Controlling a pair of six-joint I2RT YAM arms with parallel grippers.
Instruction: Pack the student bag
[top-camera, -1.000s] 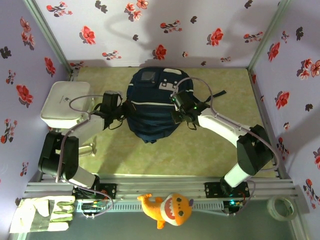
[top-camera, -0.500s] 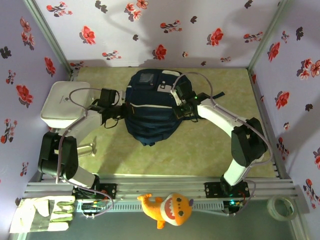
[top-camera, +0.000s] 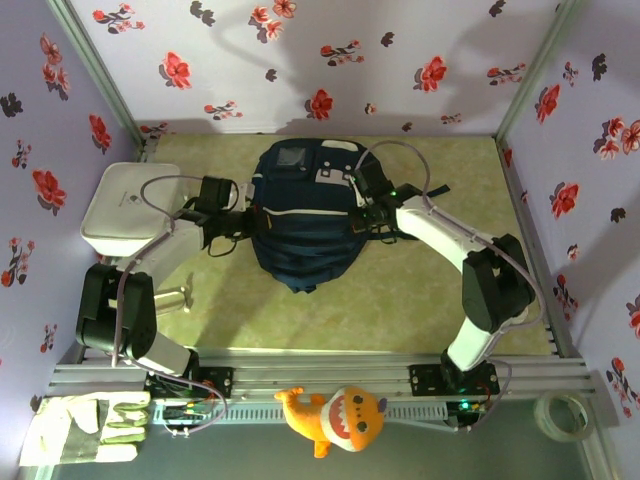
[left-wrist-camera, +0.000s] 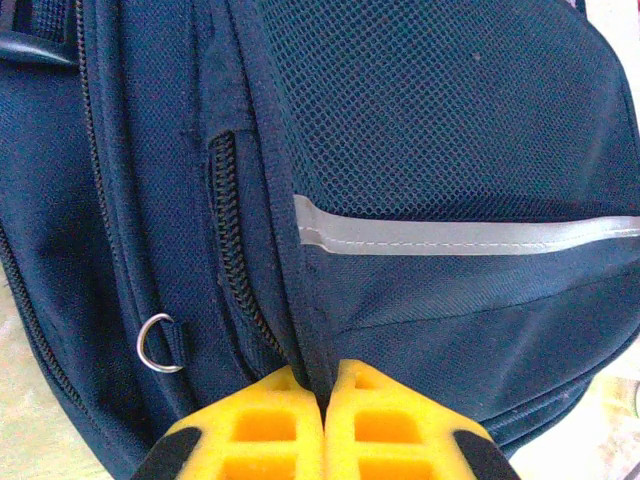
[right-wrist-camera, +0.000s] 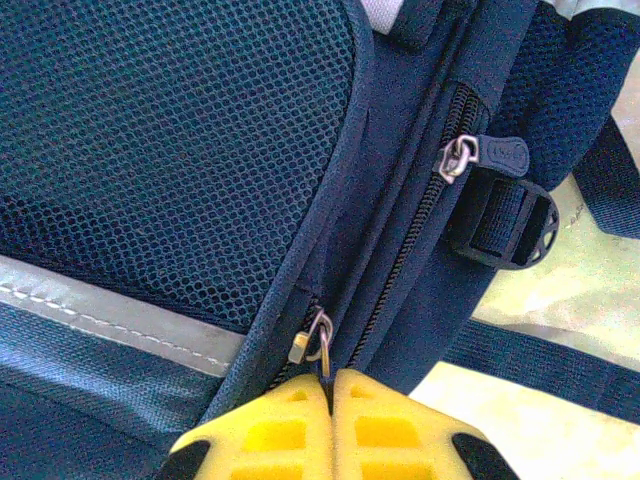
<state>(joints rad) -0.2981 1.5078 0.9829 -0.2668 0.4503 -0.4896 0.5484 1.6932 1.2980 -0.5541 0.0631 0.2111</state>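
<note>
One student bag (top-camera: 300, 235), two closed grippers (left-wrist-camera: 325, 388) (right-wrist-camera: 330, 385)

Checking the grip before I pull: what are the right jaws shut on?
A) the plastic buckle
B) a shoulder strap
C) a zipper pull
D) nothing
C: in the right wrist view, the right gripper has its jaws pinched on the metal zipper pull of the student bag.

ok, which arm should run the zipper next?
Right, probably. The right end effector is shut on a zipper pull of the student bag; the left end effector pinches a fabric seam, better for bracing.
</note>
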